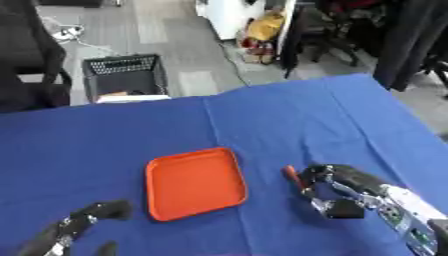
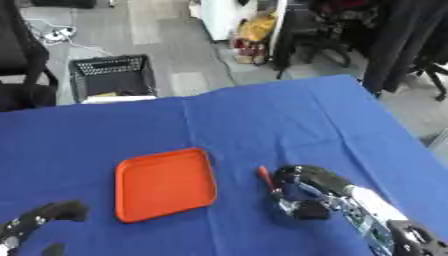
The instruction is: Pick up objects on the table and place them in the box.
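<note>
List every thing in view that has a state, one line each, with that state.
Tray: flat on the blue cloth, nothing in it.
Red object: lying on the cloth right of the tray, at the right hand's fingertips.
Right hand: low over the cloth, fingers curled beside the red object; whether it grips cannot be told.
Left hand: lower left corner, fingers curled, holding nothing.
Crate: on the floor beyond the table, open-topped.

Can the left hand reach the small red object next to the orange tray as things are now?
Probably not easily. The left hand rests at the lower left, and the orange tray lies between it and the small red object. The right hand is already at that object, fingers curled beside it.
</note>
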